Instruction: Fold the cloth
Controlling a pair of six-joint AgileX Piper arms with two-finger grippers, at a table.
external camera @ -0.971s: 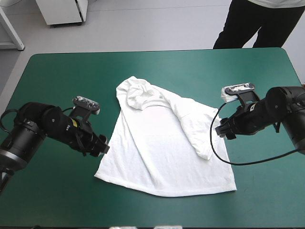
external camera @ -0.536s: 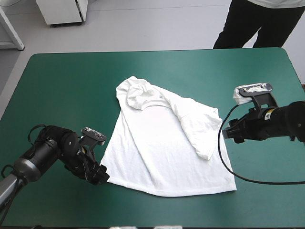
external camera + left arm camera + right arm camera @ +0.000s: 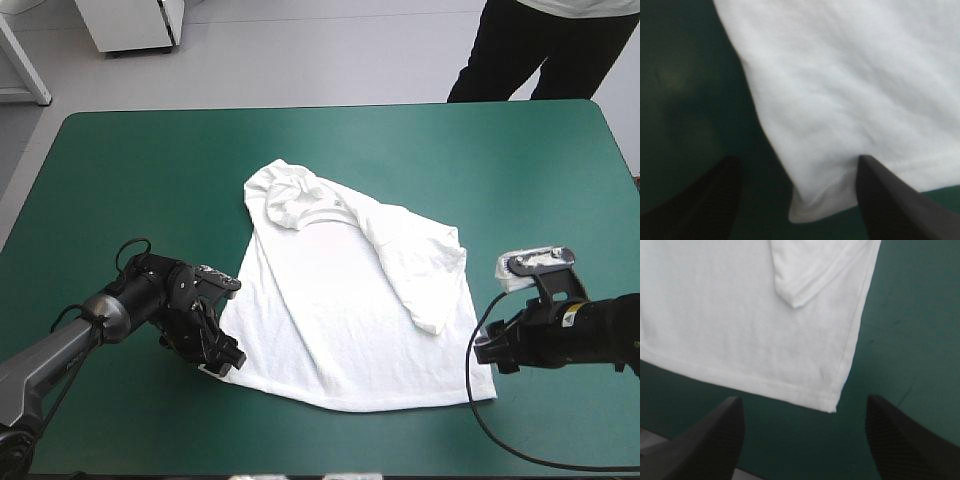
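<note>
The T-shirt (image 3: 340, 310) lies spread on the teal-green surface (image 3: 150, 170), hem toward the robot. Its collar end (image 3: 290, 195) is bunched at the far side, and one sleeve (image 3: 420, 285) is folded in over the body.

The step in hand looks like taking the two hem corners. The left jaws stand open astride the T-shirt's left hem corner (image 3: 807, 207), one black finger (image 3: 890, 200) over the cloth and the other on bare cover just beside the side edge. The right jaws are open too. The right hem corner (image 3: 829, 407) sits ahead of them, in line with the gap but not yet reached.

To do this well, the left should close only once the hem seam sits well inside the pinch, so both layers come up together. The right wants to ease forward until its corner is as deep between the fingers — then shut. Matched grips should keep the hem level and the folded sleeve from sliding.

The left arm (image 3: 150, 295) reaches in low from the T-shirt's left, wrist tipped down onto the corner. The right arm (image 3: 590, 330) is held high, gripper tipped steeply down, off the T-shirt's right side, aimed at its corner.
</note>
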